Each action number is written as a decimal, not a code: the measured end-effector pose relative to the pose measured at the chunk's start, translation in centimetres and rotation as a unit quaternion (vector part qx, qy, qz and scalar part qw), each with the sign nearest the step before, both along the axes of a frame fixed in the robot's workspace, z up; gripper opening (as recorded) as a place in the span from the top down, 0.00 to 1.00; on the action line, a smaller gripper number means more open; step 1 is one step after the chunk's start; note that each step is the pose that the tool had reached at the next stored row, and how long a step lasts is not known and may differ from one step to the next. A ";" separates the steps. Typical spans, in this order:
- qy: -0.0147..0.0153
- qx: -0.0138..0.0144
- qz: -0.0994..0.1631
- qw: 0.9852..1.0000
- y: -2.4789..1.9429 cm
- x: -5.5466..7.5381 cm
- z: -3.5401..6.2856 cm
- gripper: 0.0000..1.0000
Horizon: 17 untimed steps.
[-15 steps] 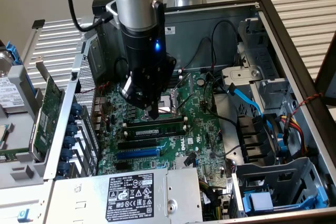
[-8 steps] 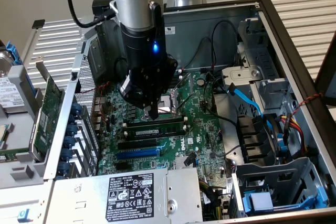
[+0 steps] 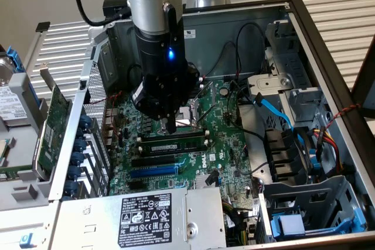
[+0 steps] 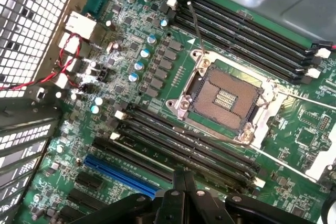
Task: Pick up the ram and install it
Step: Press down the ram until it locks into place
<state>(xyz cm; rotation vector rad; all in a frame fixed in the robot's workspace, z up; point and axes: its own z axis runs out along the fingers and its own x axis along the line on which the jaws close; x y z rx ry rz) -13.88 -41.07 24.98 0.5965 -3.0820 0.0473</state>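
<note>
motherboard: glossy green circuit board | case wall: matt grey sheet metal | memory slots: black plastic | CPU socket frame: shiny metal

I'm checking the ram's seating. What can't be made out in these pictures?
- Exterior view: the gripper blocks whether it touches the ram.
- Wrist view: its fingers cover part of the memory slots.
- Exterior view: whether the ram is fully seated is too small to judge.

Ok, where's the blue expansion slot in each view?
Exterior view: blue slot lies low on the motherboard, next to the black memory slots.
Wrist view: blue slot beside those memory slots, away from the socket.
Shared landmark: CPU socket.
</note>
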 end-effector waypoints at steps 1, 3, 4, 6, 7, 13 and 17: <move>0.000 0.000 -0.007 1.000 0.00 0.0 0.00 0.90; 0.000 0.000 -0.020 1.000 0.00 0.0 0.00 0.90; 0.000 0.000 -0.027 1.000 0.00 0.0 0.00 0.90; 0.000 0.000 -0.041 0.999 0.00 0.0 0.00 0.90; 0.000 0.000 -0.048 0.999 0.00 0.0 0.00 0.90; 0.000 0.000 -0.090 0.996 0.00 0.0 0.00 0.90; 0.000 0.000 -0.118 0.993 0.00 0.0 0.00 0.90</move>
